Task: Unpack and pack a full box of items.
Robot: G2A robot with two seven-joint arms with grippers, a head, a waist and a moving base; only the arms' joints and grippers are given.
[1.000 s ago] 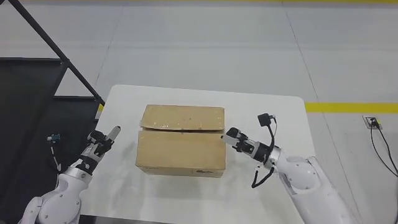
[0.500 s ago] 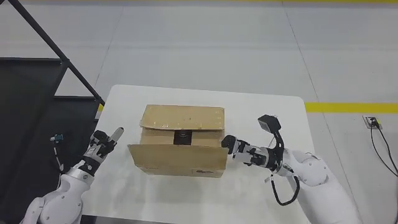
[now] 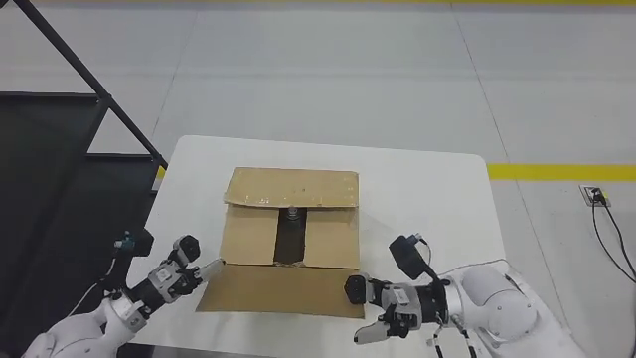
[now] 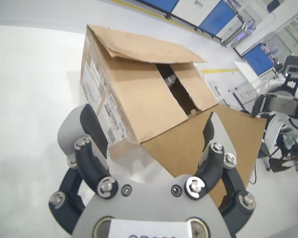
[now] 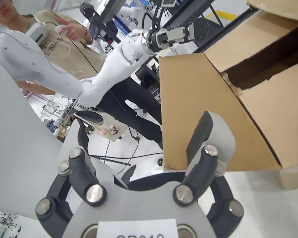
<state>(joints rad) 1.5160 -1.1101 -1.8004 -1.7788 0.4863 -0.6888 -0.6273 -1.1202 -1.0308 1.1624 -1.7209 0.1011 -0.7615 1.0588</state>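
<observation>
Box of brown cardboard sits mid-desk, upright, partly opened. Far outer flap lies over the far part of the top, its free edge a bit raised as seen from the L wrist view. Near outer flap is folded out toward the robot, approx level w/ the box top, sticking out past the box's near wall above the desk. Two inner flaps lie shut across the opening w/ a dark slot btwn them. A small grey round-topped item shows at the slot's far end; can't tell what it is. Printed labels cover the box's side wall facing the L arm.

L claw is at the near flap's L corner, released, fingers wide apart. In the L wrist view one finger is beside the labelled wall and the other overlaps the flap's surface. Whether either touches cardboard, can't tell.

R claw is at the same flap's R corner, also released, fingers spread. In the R wrist view the flap's corner sits in the gap btwn the fingers and one finger overlaps the cardboard; no pinch on it visible. Each wrist view also shows the other arm's claw farther off, beyond the flap.
</observation>
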